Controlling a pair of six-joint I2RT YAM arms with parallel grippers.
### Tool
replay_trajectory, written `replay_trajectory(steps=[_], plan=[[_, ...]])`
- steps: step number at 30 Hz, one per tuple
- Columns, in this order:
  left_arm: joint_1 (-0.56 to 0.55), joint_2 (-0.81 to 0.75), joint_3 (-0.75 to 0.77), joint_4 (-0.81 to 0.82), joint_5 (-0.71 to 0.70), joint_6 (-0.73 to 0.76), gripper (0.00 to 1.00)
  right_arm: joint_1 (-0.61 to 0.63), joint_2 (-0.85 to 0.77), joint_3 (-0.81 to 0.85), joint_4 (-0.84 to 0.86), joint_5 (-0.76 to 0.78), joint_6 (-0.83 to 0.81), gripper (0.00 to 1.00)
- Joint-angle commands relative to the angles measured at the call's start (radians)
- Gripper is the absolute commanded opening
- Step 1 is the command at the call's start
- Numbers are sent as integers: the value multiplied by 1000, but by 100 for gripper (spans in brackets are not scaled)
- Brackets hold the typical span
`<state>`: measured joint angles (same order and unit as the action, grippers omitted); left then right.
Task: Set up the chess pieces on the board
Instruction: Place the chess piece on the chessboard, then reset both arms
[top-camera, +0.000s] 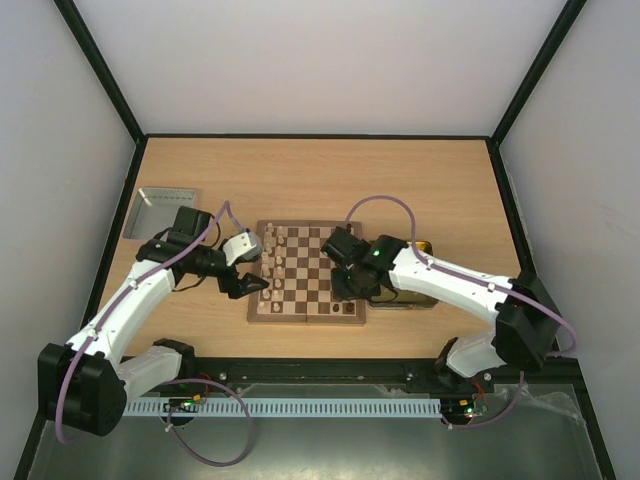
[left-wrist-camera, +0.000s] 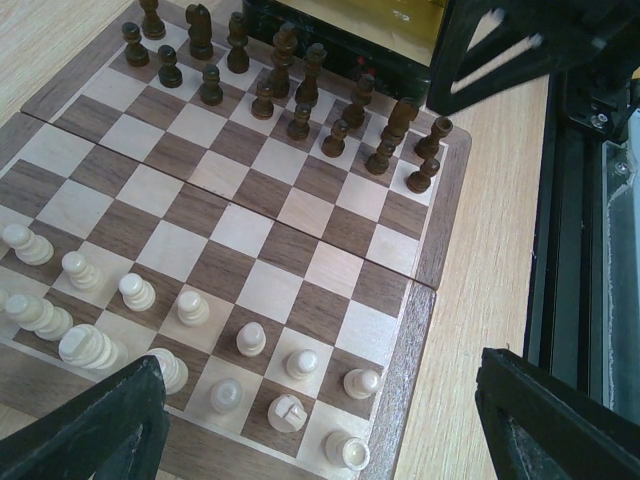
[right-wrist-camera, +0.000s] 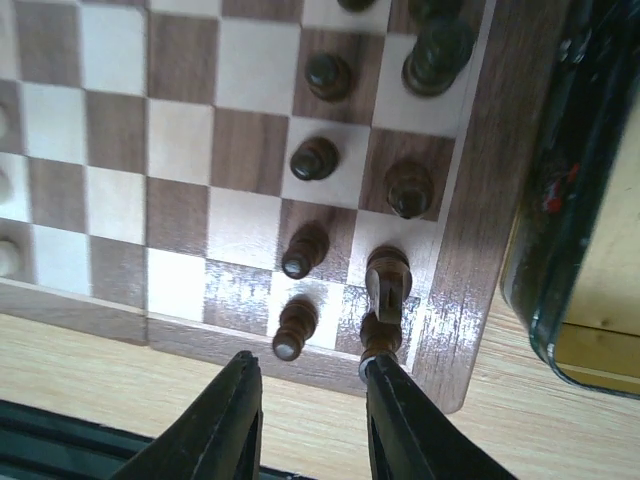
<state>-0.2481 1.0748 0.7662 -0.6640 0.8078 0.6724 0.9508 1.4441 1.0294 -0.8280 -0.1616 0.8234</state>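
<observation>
The board (top-camera: 305, 275) lies mid-table. Pale cream chess pieces (left-wrist-camera: 250, 338) stand in two rows on its left side, dark brown ones (left-wrist-camera: 300, 90) on its right side. My left gripper (top-camera: 255, 285) hangs over the board's left edge, near its middle, wide open and empty. My right gripper (right-wrist-camera: 310, 400) is open over the dark pieces on the board's right side. A dark pawn (right-wrist-camera: 296, 328) stands just beyond the gap between the jaws. A dark corner piece (right-wrist-camera: 381, 335) is partly hidden behind one fingertip (right-wrist-camera: 400, 400), with a dark knight (right-wrist-camera: 388, 275) behind it.
A silver metal tray (top-camera: 160, 212) sits at the back left. A yellow transparent tray (right-wrist-camera: 590, 300) with a dark rim lies right of the board, under my right arm. The table's black front rail (left-wrist-camera: 580, 200) runs close to the board's near edge.
</observation>
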Motion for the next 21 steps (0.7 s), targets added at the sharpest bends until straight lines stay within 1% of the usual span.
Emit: replay_trajectory(steps=[1, 3, 6, 8, 10, 12, 13, 14, 18, 21], plan=[[-3, -5, -15, 1, 5, -2, 84, 4, -65, 91, -115, 82, -11, 28], [-2, -4, -16, 4, 4, -4, 84, 1, -84, 119, -150, 113, -16, 31], [-3, -3, -12, 0, 1, -5, 84, 1, -121, 125, -161, 141, -26, 54], [-2, -4, -8, 1, -7, -13, 84, 0, -147, 122, -161, 157, -25, 62], [-3, -2, -4, 0, -27, -21, 84, -3, -169, 118, -162, 182, -24, 66], [-3, 3, 3, 0, -61, -29, 84, -6, -189, 110, -165, 208, -25, 72], [-3, 2, 7, 1, -79, -35, 84, -9, -200, 102, -163, 218, -28, 73], [-3, -4, 11, 4, -130, -45, 84, -19, -235, 65, -153, 261, -36, 84], [-4, -26, 3, -1, -249, -29, 83, -59, -306, 0, -134, 309, -48, 91], [-4, -75, -22, 0, -338, -13, 83, -89, -373, -45, -97, 304, -54, 91]])
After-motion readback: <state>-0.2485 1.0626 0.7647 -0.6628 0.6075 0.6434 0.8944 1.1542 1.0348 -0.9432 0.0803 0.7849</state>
